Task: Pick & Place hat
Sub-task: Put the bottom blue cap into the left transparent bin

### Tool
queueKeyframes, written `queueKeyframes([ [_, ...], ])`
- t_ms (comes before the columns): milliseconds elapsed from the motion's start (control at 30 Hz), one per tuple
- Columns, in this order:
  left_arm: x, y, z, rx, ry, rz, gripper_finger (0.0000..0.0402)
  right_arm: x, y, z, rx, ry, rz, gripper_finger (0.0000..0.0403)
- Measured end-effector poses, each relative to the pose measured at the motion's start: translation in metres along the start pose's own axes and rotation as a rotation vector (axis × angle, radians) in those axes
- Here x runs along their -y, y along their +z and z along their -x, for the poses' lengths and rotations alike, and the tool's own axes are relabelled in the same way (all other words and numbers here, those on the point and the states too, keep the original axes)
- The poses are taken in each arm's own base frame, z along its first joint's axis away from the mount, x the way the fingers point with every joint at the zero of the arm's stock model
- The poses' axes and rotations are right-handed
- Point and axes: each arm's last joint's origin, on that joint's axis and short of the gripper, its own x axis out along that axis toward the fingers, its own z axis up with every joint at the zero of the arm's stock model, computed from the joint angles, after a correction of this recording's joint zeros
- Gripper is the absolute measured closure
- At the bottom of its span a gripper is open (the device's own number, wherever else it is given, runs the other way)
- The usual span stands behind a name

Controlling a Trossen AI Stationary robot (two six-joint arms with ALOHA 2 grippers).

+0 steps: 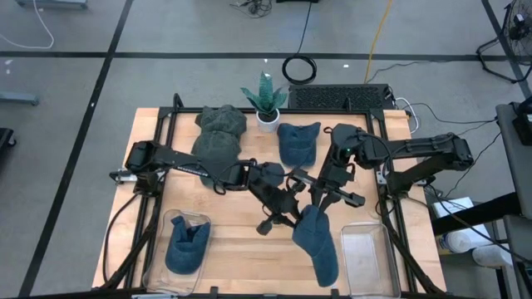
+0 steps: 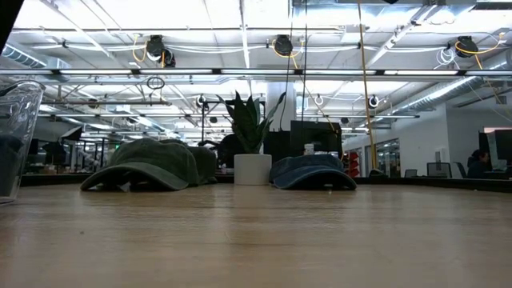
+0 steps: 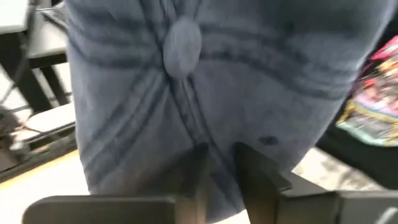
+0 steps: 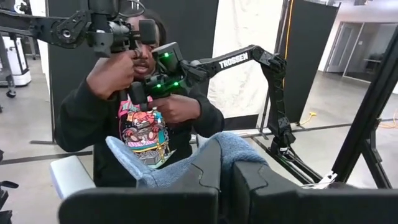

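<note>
Blue hat [image 1: 316, 241]: lifted mid-tabletop, pinched by the right gripper [image 1: 320, 199], left gripper's fingers still closing on cloth. Left bin [image 1: 158, 249] holds one hat; right bin [image 1: 363, 259] empty. Placement remains, likely there.

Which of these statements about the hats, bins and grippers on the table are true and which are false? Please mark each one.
1. Both grippers are shut on the same blue cap. False: only the right gripper pinches it; the left gripper is still closing.
2. The clear bin on the left holds a green hat. False: it holds a blue hat.
3. The clear bin on the right holds no hat. True.
4. The potted plant lies tipped over. False: it stands upright at the table's far edge.
5. The green hats lie next to the potted plant. True.
</note>
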Motion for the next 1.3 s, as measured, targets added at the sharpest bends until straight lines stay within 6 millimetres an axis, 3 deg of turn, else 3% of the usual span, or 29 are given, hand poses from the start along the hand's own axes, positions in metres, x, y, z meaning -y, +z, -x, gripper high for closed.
queueKeyframes([
  [200,0.002,0.005,0.004,0.000,0.026,-0.040,0.0394,0.000,0.001,0.000,0.007,-0.002,0.017,0.0403],
  [400,0.012,0.007,0.004,-0.054,0.106,-0.080,0.0399,0.000,0.005,0.000,0.024,-0.005,0.002,0.0403],
  [667,0.045,0.035,0.036,-0.144,0.224,-0.182,0.0400,-0.001,0.004,-0.002,0.022,0.005,-0.010,0.0403],
  [1067,0.061,0.045,0.072,-0.291,0.364,-0.184,0.0401,-0.005,0.004,-0.009,0.020,0.027,-0.073,0.0403],
  [1300,0.073,0.055,0.084,-0.224,0.258,-0.116,0.0398,-0.003,0.005,-0.010,0.021,-0.046,-0.037,0.0403],
])
